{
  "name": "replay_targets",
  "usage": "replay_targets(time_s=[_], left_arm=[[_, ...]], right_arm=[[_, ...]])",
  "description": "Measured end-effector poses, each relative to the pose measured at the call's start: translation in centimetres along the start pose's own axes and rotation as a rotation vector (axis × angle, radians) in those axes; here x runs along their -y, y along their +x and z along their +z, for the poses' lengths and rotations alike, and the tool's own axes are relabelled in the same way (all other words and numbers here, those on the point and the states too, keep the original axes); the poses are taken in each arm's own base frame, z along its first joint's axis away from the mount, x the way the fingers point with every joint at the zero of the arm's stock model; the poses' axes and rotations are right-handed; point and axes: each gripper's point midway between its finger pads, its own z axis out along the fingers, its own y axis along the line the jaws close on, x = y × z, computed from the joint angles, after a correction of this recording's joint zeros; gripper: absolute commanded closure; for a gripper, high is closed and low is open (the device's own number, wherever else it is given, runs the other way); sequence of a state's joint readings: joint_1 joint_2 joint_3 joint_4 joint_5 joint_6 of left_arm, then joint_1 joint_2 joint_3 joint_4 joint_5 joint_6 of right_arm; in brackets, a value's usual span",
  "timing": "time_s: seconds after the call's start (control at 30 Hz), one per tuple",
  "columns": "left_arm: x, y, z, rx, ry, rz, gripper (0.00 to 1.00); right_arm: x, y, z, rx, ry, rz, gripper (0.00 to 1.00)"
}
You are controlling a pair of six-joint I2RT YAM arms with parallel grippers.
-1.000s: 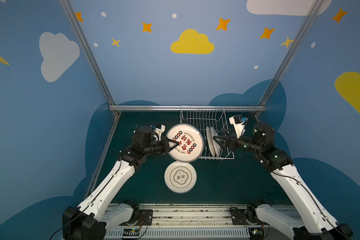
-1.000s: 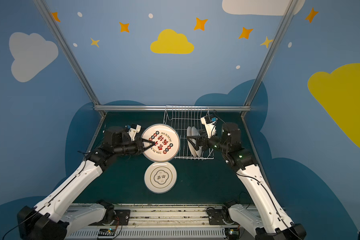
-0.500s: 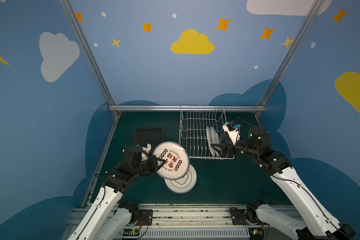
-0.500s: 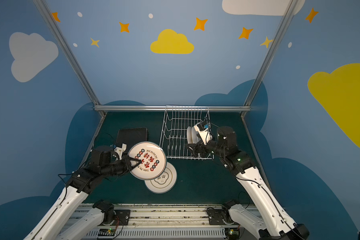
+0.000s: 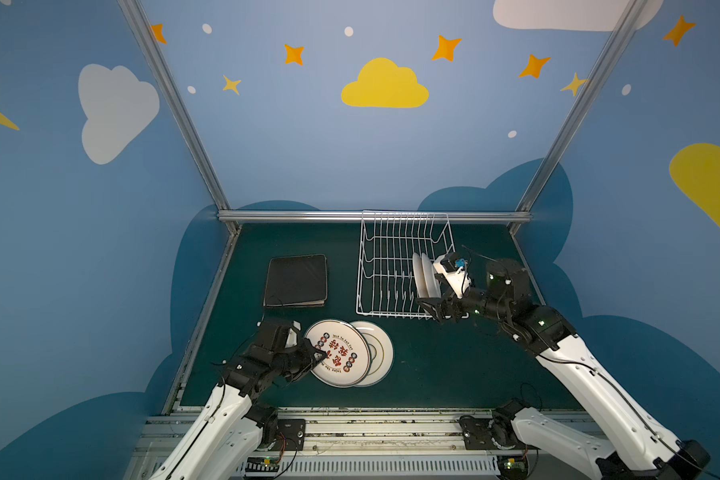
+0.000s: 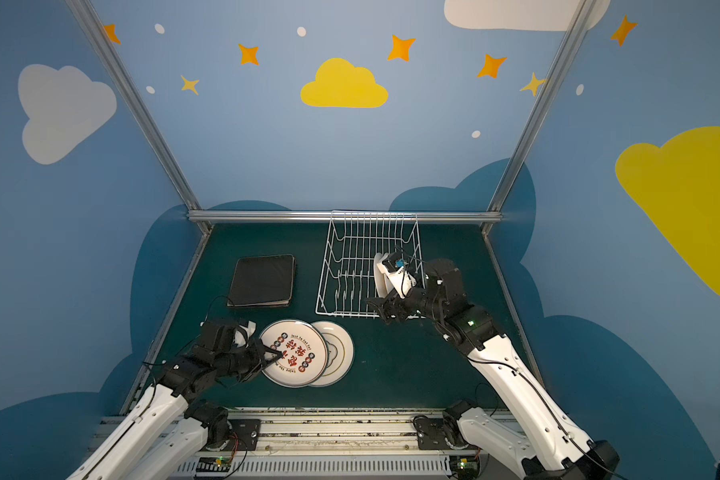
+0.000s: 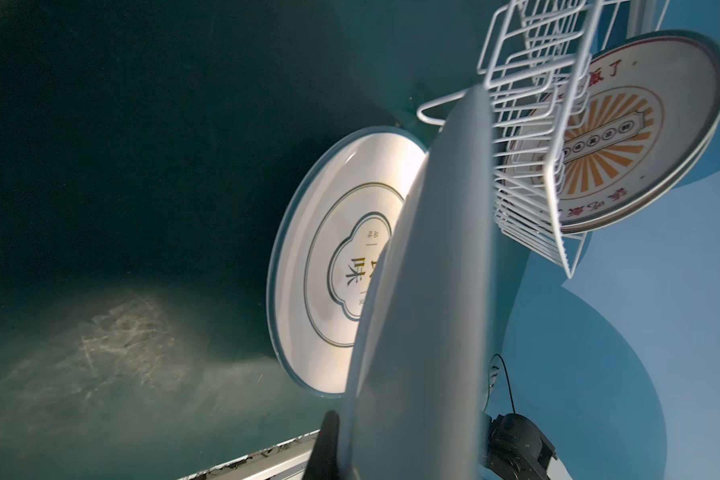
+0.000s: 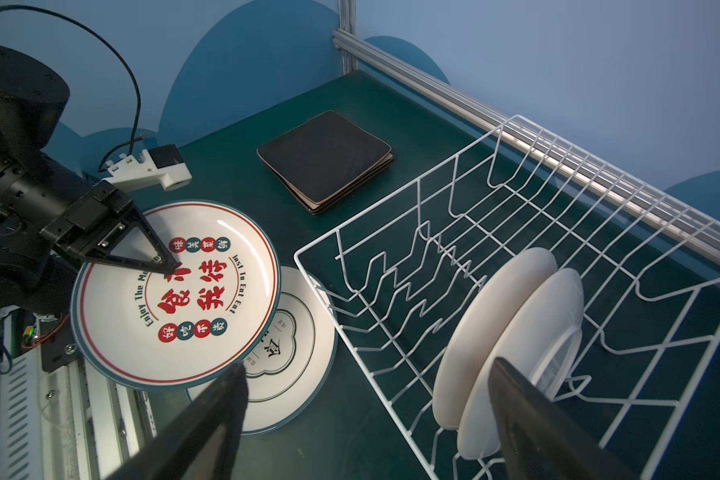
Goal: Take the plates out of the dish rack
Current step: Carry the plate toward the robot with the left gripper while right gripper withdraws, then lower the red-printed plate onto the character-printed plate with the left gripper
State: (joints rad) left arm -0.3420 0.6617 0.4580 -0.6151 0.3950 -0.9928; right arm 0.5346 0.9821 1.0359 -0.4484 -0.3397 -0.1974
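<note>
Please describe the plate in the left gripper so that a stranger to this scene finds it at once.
Find the white wire dish rack at the back of the table; in front of it two round plates overlap. Take the upper plate, gripped at its rim by the left gripper; unlike the lower plate, it shows big red characters.

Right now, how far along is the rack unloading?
Done: a stack of square plates and one round plate lie on the table. In hand: the left gripper is shut on the red-lettered plate, which overlaps that round plate and is not yet released. Left: two white plates stand upright in the dish rack; the open right gripper sits beside them, holding nothing.
</note>
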Motion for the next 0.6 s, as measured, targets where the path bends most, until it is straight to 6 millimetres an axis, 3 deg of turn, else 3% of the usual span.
replay_targets(time_s=[0.3, 0.6], left_arm=[[-1.2, 0.1, 2.6, -0.045, 0.01, -0.057, 0.97], [-1.4, -0.3, 4.0, -0.056, 0.021, -0.071, 0.96]], right_arm=[[1.1, 0.6, 0.6, -0.019, 0.057, 0.003, 0.1], [2.1, 0.2, 0.9, 0.0, 0.107, 0.021, 0.1]])
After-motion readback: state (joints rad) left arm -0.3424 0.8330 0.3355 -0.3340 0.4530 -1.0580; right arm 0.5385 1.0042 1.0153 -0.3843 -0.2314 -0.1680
